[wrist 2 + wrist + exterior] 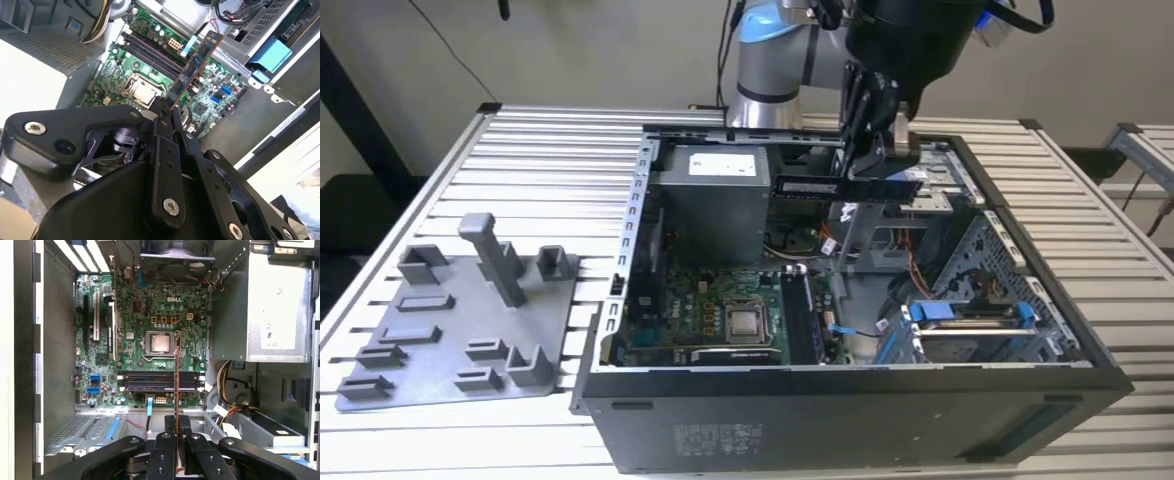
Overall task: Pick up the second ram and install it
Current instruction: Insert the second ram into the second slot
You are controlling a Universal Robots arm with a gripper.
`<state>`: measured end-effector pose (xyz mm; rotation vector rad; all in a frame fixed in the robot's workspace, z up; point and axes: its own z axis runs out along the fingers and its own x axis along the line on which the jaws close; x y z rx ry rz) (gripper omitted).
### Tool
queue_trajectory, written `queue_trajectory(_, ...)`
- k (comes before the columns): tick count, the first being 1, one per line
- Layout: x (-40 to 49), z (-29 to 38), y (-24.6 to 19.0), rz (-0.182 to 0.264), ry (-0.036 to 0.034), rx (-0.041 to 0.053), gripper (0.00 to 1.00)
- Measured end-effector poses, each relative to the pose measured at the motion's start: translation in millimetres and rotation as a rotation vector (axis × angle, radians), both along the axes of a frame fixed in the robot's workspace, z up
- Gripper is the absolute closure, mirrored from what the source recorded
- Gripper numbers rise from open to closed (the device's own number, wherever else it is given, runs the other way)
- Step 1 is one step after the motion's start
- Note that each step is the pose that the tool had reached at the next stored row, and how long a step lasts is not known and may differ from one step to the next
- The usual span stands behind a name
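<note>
My gripper (894, 165) hangs over the open PC case (854, 400), shut on the second ram (847, 187), a long dark stick held level above the case's far half. In the second wrist view the ram (195, 67) sticks out from between the black fingers (161, 125) towards the green motherboard (125, 75). In the first wrist view the ram (176, 370) shows edge-on as a thin line from the gripper (176, 426), crossing the dark memory slots (150, 381) below the CPU socket (161, 343). The ram is well above the board, touching nothing.
A grey power supply (711, 200) fills the case's far corner, with loose cables (232, 395) beside it. A drive cage with blue clips (961, 315) sits at the exterior view's right. The grey plastic tray (454, 320) with upright posts lies on the slatted table at the exterior view's left.
</note>
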<state>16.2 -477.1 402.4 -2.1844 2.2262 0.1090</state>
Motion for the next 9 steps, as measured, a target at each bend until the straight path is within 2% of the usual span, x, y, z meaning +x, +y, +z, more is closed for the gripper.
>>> queue_trajectory(9,-1.2,-0.4,0.0,-0.102,0.0000,0.0000,0.86)
